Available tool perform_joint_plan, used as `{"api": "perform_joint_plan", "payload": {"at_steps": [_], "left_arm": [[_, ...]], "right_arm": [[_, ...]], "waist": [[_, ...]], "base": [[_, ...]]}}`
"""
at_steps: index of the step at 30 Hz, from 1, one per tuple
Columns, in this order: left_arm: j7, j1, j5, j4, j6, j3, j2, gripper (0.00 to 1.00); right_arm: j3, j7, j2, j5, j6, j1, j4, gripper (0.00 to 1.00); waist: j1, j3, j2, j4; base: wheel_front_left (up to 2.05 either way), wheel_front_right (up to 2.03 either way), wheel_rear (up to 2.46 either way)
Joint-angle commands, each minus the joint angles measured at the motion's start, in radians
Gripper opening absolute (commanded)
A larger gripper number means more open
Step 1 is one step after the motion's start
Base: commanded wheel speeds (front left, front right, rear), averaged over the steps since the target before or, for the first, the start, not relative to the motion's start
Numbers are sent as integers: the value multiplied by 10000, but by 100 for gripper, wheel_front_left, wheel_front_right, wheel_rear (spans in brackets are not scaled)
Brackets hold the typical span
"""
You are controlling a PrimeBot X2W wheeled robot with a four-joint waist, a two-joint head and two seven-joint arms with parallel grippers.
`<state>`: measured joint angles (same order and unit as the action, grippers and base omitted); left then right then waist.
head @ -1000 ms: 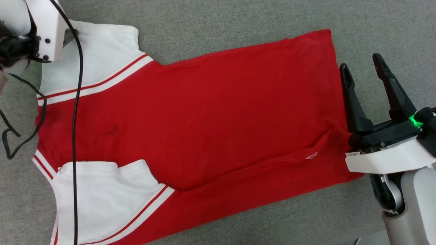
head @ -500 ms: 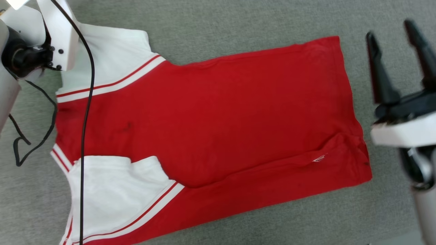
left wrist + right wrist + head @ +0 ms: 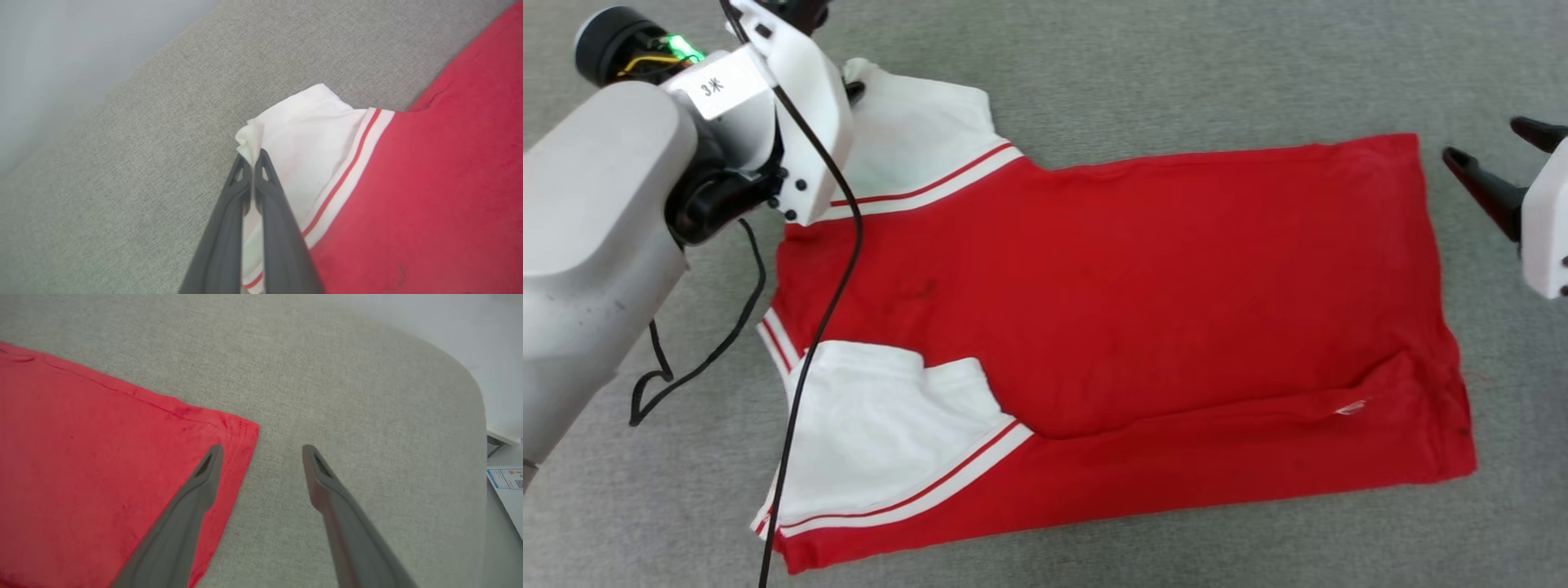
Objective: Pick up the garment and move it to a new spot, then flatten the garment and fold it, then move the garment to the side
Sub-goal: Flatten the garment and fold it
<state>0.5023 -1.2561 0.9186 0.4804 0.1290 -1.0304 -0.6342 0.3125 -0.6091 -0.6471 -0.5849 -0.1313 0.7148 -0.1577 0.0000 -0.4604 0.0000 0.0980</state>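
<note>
Garment (image 3: 1143,310) lies spread on the grey woven surface (image 3: 1176,65), plain red side up, hem to the right, white sleeves to the left

Left gripper (image 3: 252,157): fingers drawn together, pinching the outer corner of the far-left sleeve (image 3: 310,139). White cloth bunches into a small pucker at the tips. The rest of that sleeve rests flat, striped trim running to the red body

Near-left sleeve (image 3: 882,433) is folded inward over the red panel. A long crease runs along the near edge, with a small white tag by it towards the right

Right gripper (image 3: 262,449): jaws wide apart, nothing between them, at the far-right hem corner (image 3: 241,433). In its wrist view one finger shows over the red corner and the other over bare grey surface; cannot tell whether either touches

Black cable (image 3: 825,245) hangs from the left arm (image 3: 596,245) and crosses the left end of the garment

Surface is a pale grey textile with a rounded corner on the far right. Beyond it, blurred pale floor or wall, and a printed sheet (image 3: 506,477) at the right edge
</note>
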Motion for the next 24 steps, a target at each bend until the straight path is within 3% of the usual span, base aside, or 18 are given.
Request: {"api": "perform_joint_plan", "payload": {"at_steps": [1,8,17,24], "left_arm": [[-110,86,-18,-158,1,-50,10,0],[-510,-47,-132,-826,3,-105,114,0],[-805,-232,-258,-1156,5,-186,287,0],[-1003,-91,-140,-1076,7,-280,172,0]], "right_arm": [[175,-430,-182,-220,12,338,-225,100],[857,-1707,-198,-584,10,1164,-1491,100],[2024,-1165,352,-302,9,1170,-3568,100],[3212,-1095,274,-971,-52,707,-4002,100]], "waist": [[0,-31,0,-183],[0,-285,0,-701],[0,-824,0,-1272],[0,-758,0,-1261]], "base": [[0,0,0],[0,0,0],[0,0,0],[0,0,0]]}}
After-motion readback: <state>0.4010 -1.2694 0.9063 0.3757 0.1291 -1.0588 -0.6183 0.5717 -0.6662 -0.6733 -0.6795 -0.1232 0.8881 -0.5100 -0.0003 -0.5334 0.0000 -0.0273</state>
